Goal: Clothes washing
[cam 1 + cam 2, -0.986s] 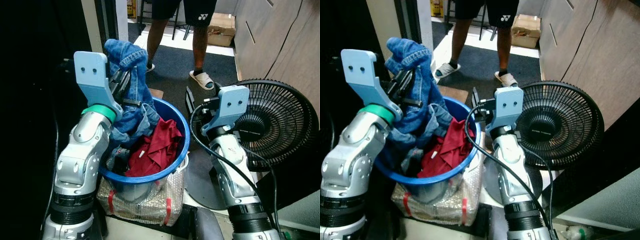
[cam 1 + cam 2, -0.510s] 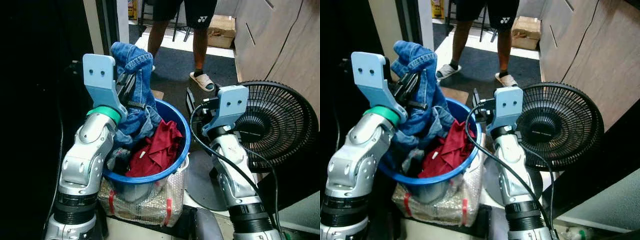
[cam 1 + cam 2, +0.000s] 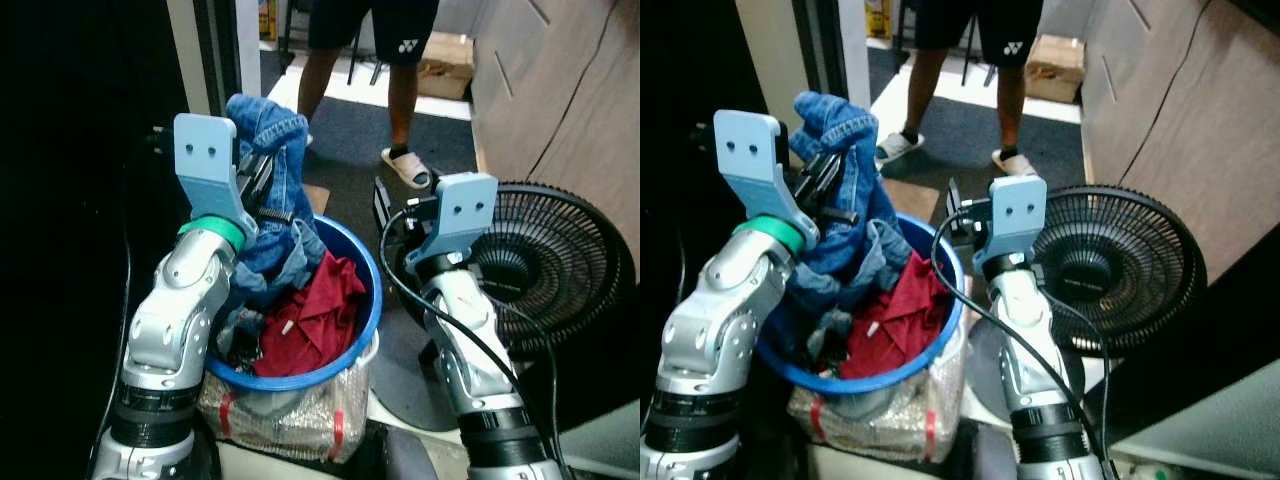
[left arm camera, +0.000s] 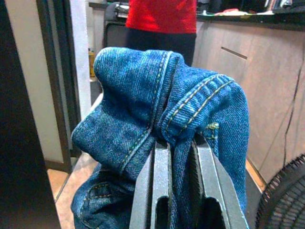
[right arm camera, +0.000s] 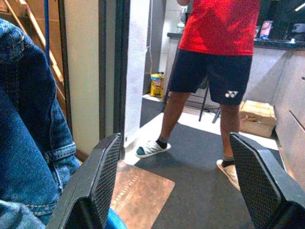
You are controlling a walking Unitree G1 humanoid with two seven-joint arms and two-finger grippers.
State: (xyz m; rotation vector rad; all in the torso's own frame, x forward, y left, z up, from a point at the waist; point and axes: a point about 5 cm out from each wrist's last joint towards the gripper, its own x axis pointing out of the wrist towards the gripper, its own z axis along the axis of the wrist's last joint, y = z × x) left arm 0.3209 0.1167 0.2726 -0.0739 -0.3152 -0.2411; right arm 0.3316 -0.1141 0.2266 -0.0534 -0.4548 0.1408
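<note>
Denim is the worry right now. The left hand [image 4: 177, 157] has its two fingers clenched on a thick fold of the jeans [image 3: 275, 180], held up above the blue basket [image 3: 368, 300], while the rest of the garment trails down into the basket among a red shirt [image 3: 310, 320] and other laundry. From where I stand the bite looks small for so heavy a piece, so the fold could slide out between the fingers if the arm lifts fast. The trailing leg may also snag the red shirt and drag it over the rim onto the floor.

The basket sits on a bubble-wrapped bundle [image 3: 280, 425], which looks like a soft, uneven base; a hard sideways tug on the jeans could tip it.

The right hand [image 5: 178, 183] hangs released, fingers wide apart and empty, just beside the basket rim on the fan's side. The fan [image 3: 555, 270] is close behind that arm, and its cable could catch there. A person [image 3: 375, 40] stands on the mat beyond, near the swing path.
</note>
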